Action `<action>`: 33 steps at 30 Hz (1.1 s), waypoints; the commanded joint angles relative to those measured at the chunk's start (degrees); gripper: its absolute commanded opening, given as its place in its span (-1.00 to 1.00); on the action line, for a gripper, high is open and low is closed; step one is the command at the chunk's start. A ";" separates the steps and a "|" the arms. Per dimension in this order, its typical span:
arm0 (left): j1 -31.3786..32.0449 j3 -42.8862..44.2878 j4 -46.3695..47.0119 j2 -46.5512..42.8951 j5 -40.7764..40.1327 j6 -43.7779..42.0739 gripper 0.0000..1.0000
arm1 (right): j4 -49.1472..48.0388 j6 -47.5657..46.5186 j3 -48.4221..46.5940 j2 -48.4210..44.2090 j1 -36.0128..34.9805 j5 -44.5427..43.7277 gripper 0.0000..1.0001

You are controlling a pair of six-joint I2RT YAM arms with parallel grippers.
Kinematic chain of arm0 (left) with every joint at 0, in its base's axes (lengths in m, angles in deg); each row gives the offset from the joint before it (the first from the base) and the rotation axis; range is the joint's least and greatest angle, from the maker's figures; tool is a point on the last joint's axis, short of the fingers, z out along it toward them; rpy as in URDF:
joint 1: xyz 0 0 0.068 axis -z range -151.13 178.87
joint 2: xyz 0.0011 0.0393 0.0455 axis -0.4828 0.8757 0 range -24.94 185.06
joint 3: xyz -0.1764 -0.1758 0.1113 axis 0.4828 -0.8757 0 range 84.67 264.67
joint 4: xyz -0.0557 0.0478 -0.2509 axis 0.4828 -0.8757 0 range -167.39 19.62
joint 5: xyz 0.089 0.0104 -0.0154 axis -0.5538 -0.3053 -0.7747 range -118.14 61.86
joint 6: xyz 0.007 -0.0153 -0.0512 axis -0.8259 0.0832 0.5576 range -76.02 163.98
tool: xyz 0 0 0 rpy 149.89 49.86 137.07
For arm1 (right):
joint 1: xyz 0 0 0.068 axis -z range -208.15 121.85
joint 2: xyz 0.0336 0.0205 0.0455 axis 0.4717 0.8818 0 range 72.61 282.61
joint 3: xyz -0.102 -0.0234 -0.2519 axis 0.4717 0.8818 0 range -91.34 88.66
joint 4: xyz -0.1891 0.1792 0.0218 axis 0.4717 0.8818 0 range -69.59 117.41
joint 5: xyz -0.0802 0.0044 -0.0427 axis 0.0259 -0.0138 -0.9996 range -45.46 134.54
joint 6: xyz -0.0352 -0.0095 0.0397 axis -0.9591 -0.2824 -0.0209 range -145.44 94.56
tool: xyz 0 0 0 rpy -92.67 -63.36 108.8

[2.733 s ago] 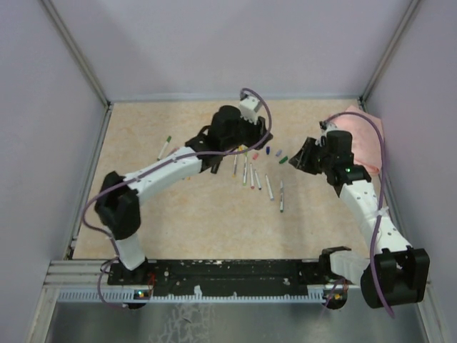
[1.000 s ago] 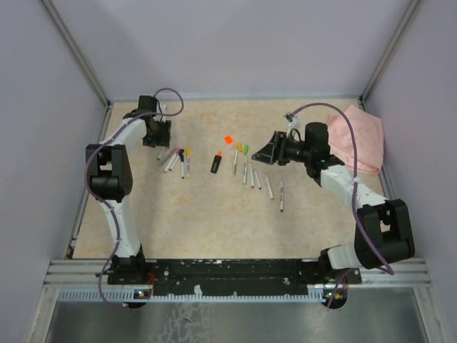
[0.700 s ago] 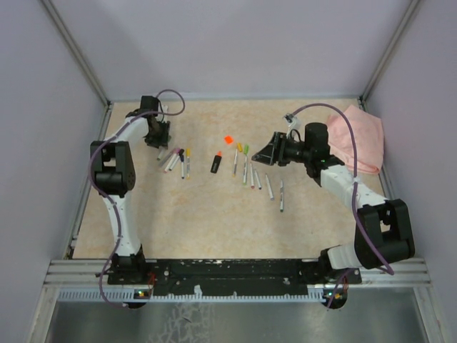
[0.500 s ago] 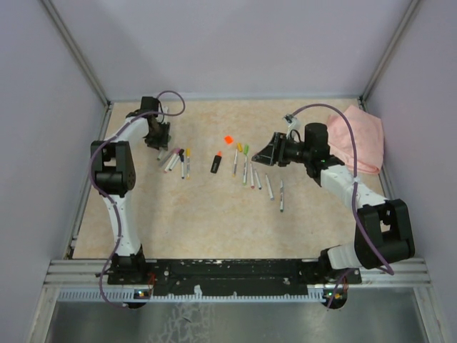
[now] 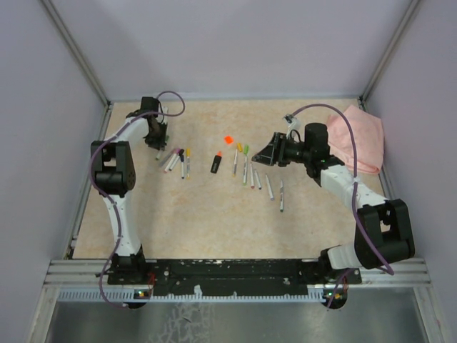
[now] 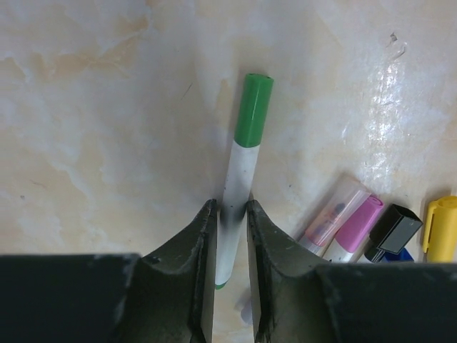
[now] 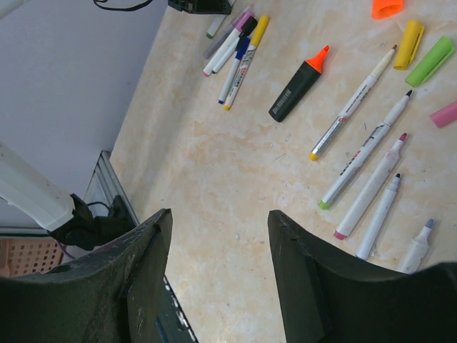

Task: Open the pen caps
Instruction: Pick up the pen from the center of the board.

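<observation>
My left gripper is shut on the white barrel of a pen that lies on the table with its green cap on, pointing away from me. In the top view this gripper is at the far left. Capped pens with pink, black and yellow caps lie just right of it. My right gripper is open and empty, held above the table right of the middle pens. Loose orange, yellow, green and pink caps lie by several uncapped pens.
A black highlighter with a bare orange tip lies between the two pen groups. A pink cloth sits at the back right. The left wall is close beside the left arm.
Since the earliest frame the left arm has swung from the middle to the far left. Over the last second the left gripper has edged onto the green-capped pen; the right arm has held still.
</observation>
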 commanded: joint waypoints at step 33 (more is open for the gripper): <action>-1.49 -23.67 4.44 -28.21 2.96 7.05 -1.00 | -20.60 11.54 3.27 -1.96 -1.04 7.10 0.15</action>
